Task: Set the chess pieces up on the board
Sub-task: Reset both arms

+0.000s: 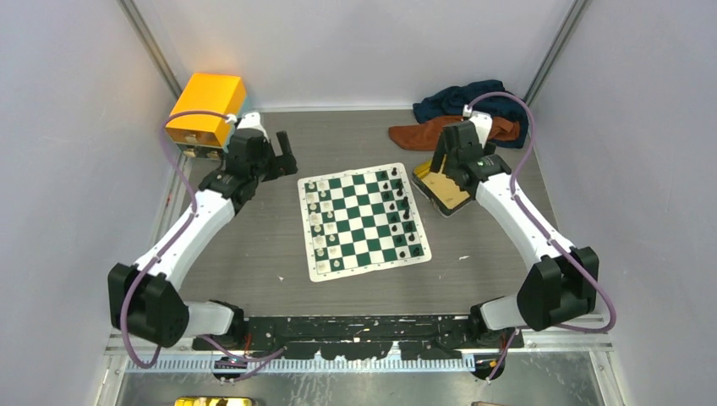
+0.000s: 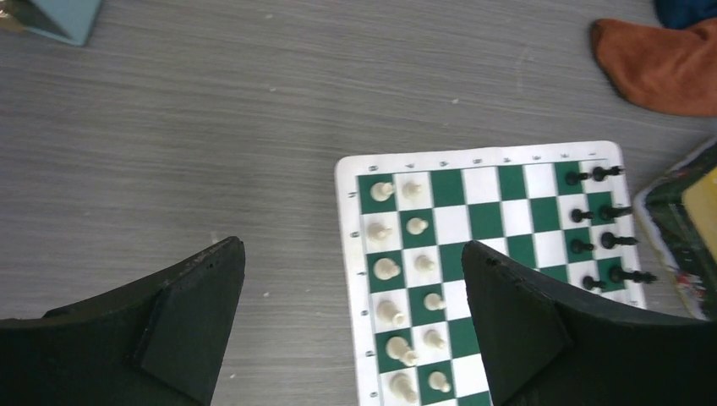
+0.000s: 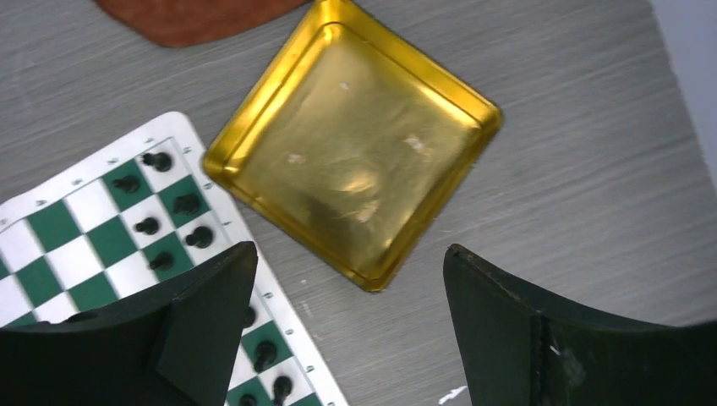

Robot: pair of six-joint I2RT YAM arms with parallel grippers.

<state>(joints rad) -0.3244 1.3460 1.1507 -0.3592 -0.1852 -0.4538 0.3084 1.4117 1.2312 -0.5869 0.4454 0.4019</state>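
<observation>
- Currently the left tool (image 2: 351, 252) and right tool (image 3: 351, 252) both gape empty.
- Lowering the right tool carelessly could topple tiny black chess pieces (image 3: 188, 205) just beside one finger.

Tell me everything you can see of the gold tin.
The gold tin is a shallow square tray of shiny, smudged metal with rounded corners and a raised rim. It is empty and lies flat on the grey table, one corner at the board's white border; contact there is unclear. The open right gripper hovers above it.
</observation>
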